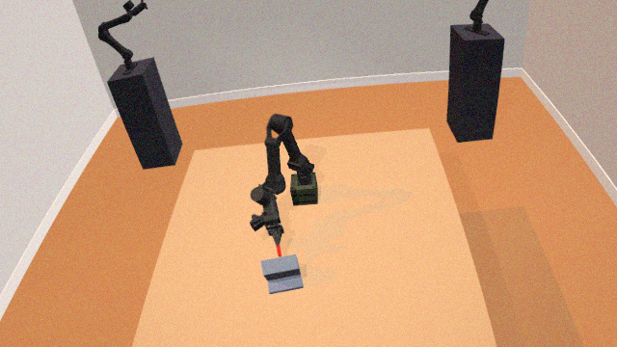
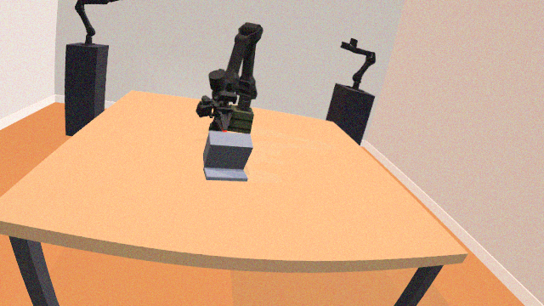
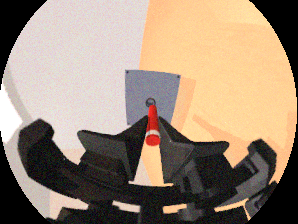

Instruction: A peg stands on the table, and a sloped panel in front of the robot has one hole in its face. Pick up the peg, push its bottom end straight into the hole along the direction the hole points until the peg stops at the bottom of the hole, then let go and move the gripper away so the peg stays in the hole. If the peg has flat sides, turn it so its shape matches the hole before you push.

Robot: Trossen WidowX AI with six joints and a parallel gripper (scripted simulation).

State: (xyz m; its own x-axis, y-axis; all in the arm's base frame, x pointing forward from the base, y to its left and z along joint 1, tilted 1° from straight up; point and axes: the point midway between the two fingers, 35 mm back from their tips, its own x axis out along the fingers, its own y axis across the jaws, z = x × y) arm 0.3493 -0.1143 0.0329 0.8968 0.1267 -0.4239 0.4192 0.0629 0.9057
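Note:
My gripper (image 1: 278, 243) (image 2: 223, 128) (image 3: 153, 118) is shut on the red peg (image 1: 279, 251) (image 2: 224, 131) (image 3: 153, 126). The peg looks round, with a pale band near its near end. The grey-blue sloped panel (image 1: 280, 264) (image 2: 229, 139) (image 3: 138, 91) stands just ahead of the fingers. In the wrist view its face shows one round dark-rimmed hole (image 3: 150, 101), and the peg's far end overlaps the lower edge of that hole. Whether the tip touches the face or has entered the hole cannot be told. In the exterior view the panel hides most of the peg.
The arm's dark green base block (image 1: 304, 189) (image 2: 241, 119) stands behind the gripper on the wooden table (image 1: 386, 270) (image 2: 323, 204). Two dark pedestals (image 1: 145, 116) (image 2: 85, 85) with other arms stand beyond the table, one at each side.

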